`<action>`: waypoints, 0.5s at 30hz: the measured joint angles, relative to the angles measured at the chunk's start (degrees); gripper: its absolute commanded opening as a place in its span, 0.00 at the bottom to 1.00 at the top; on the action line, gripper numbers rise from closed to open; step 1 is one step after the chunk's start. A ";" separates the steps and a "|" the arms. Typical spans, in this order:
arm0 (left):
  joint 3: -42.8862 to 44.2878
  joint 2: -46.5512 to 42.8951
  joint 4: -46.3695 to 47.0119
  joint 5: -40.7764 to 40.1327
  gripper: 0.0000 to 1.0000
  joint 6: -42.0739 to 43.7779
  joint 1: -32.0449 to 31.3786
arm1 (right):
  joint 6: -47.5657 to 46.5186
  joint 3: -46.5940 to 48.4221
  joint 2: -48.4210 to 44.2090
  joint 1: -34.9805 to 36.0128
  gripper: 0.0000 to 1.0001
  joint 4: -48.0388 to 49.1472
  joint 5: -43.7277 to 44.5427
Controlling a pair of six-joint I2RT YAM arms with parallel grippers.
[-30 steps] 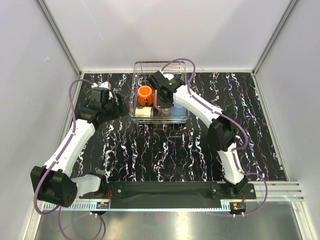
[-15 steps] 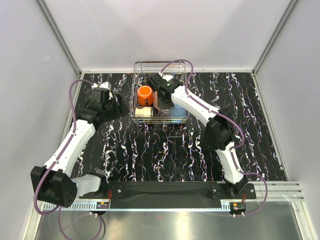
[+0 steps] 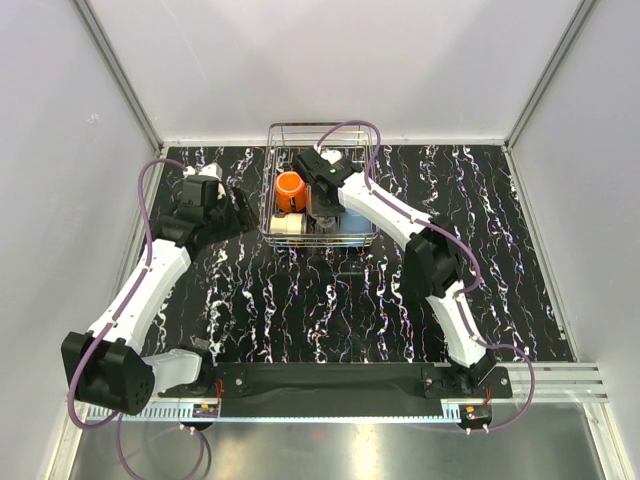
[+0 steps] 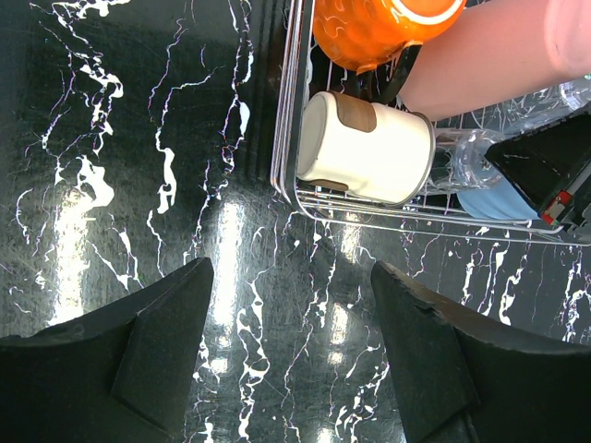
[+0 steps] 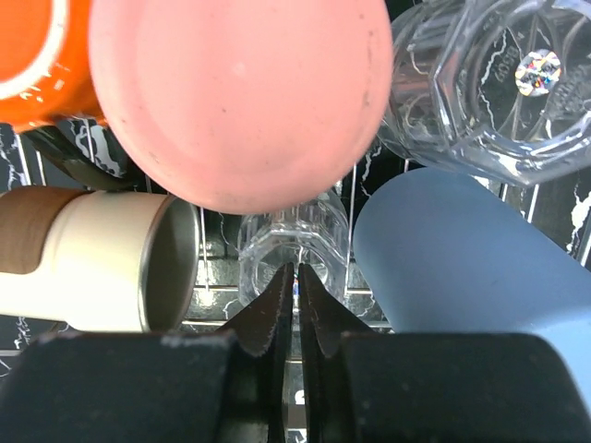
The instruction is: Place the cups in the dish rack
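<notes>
Your left gripper (image 4: 288,277) is spread wide at the bottom of its frame; your right gripper (image 5: 296,272) is pressed together. Beyond them, the dish rack (image 4: 286,138) holds the beige cup (image 4: 365,148), pink tumbler (image 5: 240,101), blue cup (image 5: 462,249) and orange mug (image 4: 369,32), which is cropped at the top edge. The mark on the clear glass (image 5: 489,74) base is unreadable.

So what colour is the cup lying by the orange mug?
Cream cup with a brown patch; clearest in left wrist view.
</notes>
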 measured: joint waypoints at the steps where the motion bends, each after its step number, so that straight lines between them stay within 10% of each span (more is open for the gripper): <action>1: 0.00 0.00 0.00 0.00 0.74 0.00 0.00 | 0.00 0.00 0.02 -0.02 0.11 0.17 -0.04; 9: 0.00 0.00 0.02 0.02 0.74 0.00 0.00 | 0.00 0.04 0.11 -0.11 0.13 0.98 -0.81; 15: 0.00 0.00 0.02 0.02 0.74 0.00 0.00 | -0.07 0.22 0.09 -0.13 0.34 0.26 -0.74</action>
